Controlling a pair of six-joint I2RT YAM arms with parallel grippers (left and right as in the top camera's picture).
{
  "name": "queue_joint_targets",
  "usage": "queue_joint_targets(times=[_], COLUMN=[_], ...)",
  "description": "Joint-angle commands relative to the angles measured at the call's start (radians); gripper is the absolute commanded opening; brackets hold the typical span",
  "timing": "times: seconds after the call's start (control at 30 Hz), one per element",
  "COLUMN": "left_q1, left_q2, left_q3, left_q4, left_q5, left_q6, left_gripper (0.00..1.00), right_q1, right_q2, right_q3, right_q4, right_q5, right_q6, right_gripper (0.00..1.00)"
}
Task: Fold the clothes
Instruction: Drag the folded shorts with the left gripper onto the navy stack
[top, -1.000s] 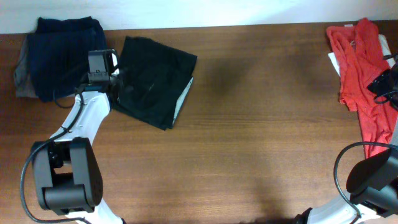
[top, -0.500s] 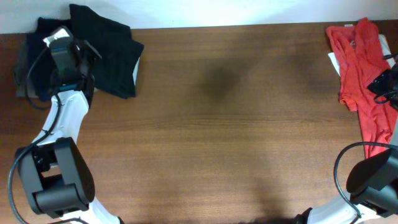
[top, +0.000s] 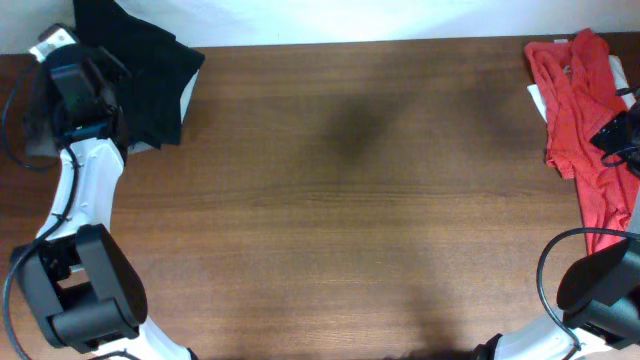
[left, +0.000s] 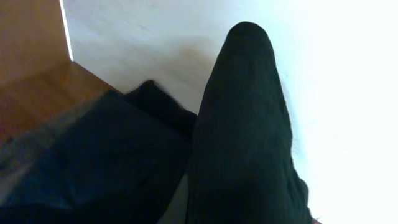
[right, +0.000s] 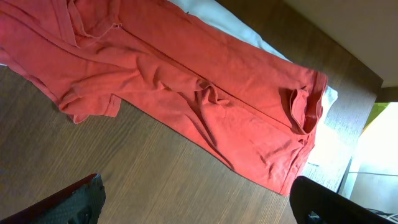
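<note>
Near edge of the brown wooden counter (top: 330, 230): left arm base (top: 85, 310) and right arm base (top: 600, 285), bare wood between. The right gripper (right: 199, 208) hovers well above the counter's right side with its jaws spread wide and empty. It looks down on the crumpled coral-red cotton garment (right: 205, 106), which sprawls unfolded along the counter's right edge to its far right corner, partly over a white sheet (right: 323, 146); probably parked there as the next piece to do. At the counter's far left corner, the left gripper (top: 100, 78) is up at the back edge with the large plain black fabric garment (top: 140, 55). The garment is bunched compact, pale inner edge (top: 187, 92) showing, and partly past the counter's back edge against the white wall. The left jaws are buried in black cloth in the wrist view, so I cannot tell if they are clamped; likely yes, since the cloth rides up over the wrist. A navy fabric pile (left: 93, 168) lies just below at that corner, so this reads as stacking the folded piece there.
</note>
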Motion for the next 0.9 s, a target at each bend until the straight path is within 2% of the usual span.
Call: queue_joint_targets(times=[0.0, 0.23, 0.37, 0.43, 0.47, 0.53, 0.57, 0.6, 0.67, 0.77, 0.87], left_q1=[0.039, 0.109, 0.144, 0.165, 0.182, 0.198, 0.200, 0.200, 0.192, 0.157, 0.129], left_q2=[0.037, 0.128, 0.186, 0.198, 0.202, 0.201, 0.197, 0.188, 0.161, 0.087, 0.065], left_q3=[0.036, 0.036, 0.036, 0.036, 0.036, 0.036, 0.036, 0.036, 0.036, 0.036, 0.036], left_q4=[0.029, 0.127, 0.177, 0.195, 0.208, 0.230, 0.229, 0.218, 0.200, 0.163, 0.067], left_q5=[-0.027, -0.060, -0.137, -0.139, -0.145, -0.154, -0.154, -0.154, -0.153, -0.130, 0.082], left_q6=[0.070, 0.070, 0.073, 0.123, 0.204, 0.265, 0.265, 0.265, 0.264, 0.264, 0.264], left_gripper=[0.01, 0.01, 0.02, 0.01, 0.12, 0.24, 0.34, 0.57, 0.72, 0.68, 0.67], right_q1=[-0.001, -0.001, -0.001, -0.001, -0.001, -0.001, -0.001, -0.002, -0.001, -0.001, -0.001], right_q2=[-0.018, -0.018, -0.018, -0.018, -0.018, -0.018, -0.018, -0.018, -0.018, -0.018, -0.018], right_q3=[0.003, 0.003, 0.003, 0.003, 0.003, 0.003, 0.003, 0.003, 0.003, 0.003, 0.003], right_q4=[0.000, 0.000, 0.000, 0.000, 0.000, 0.000, 0.000, 0.000, 0.000, 0.000, 0.000], right_q5=[0.019, 0.019, 0.019, 0.020, 0.020, 0.019, 0.019, 0.020, 0.020, 0.020, 0.019], right_q6=[0.009, 0.009, 0.009, 0.009, 0.009, 0.009, 0.009, 0.009, 0.009, 0.009, 0.009], right_gripper=[0.98, 0.98, 0.98, 0.98, 0.99, 0.98, 0.98, 0.98, 0.98, 0.98, 0.98])
